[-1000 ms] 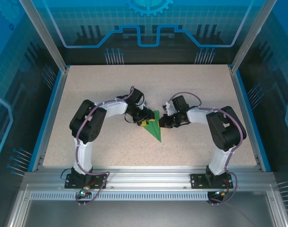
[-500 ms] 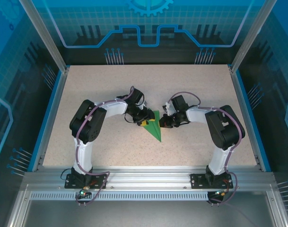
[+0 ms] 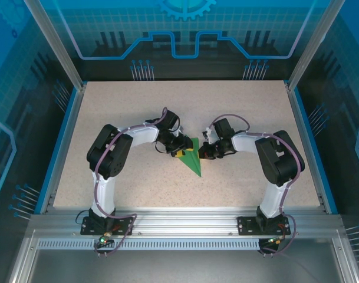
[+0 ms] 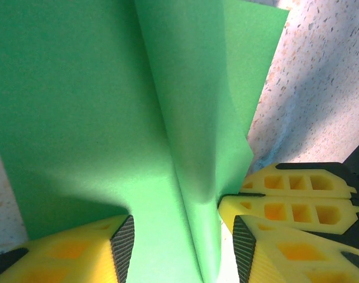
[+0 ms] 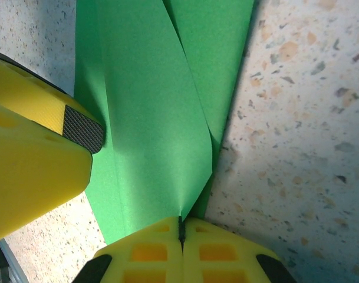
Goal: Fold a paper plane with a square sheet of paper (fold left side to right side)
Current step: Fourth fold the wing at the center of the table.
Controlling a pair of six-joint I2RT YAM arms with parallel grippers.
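The square sheet of paper (image 3: 194, 164) lies mid-table as a green wedge, its point toward the near edge. My left gripper (image 3: 180, 152) rests over its upper left part. In the left wrist view this gripper (image 4: 182, 239) is open, its pads standing either side of a raised crease of the paper (image 4: 108, 106) without closing on it. My right gripper (image 3: 203, 152) meets the wedge from the right. Seen from the right wrist, that gripper (image 5: 181, 227) is shut on the tip of a lifted flap of the paper (image 5: 150, 118).
The speckled table (image 3: 138, 112) is bordered by blue rails and aluminium posts (image 3: 52, 41). Both arm bases sit at the near edge. A yellow finger of the left gripper (image 5: 38, 159) stands close beside the right gripper's flap.
The right arm's elbow has edged slightly left. Both grippers and the paper stay where they were.
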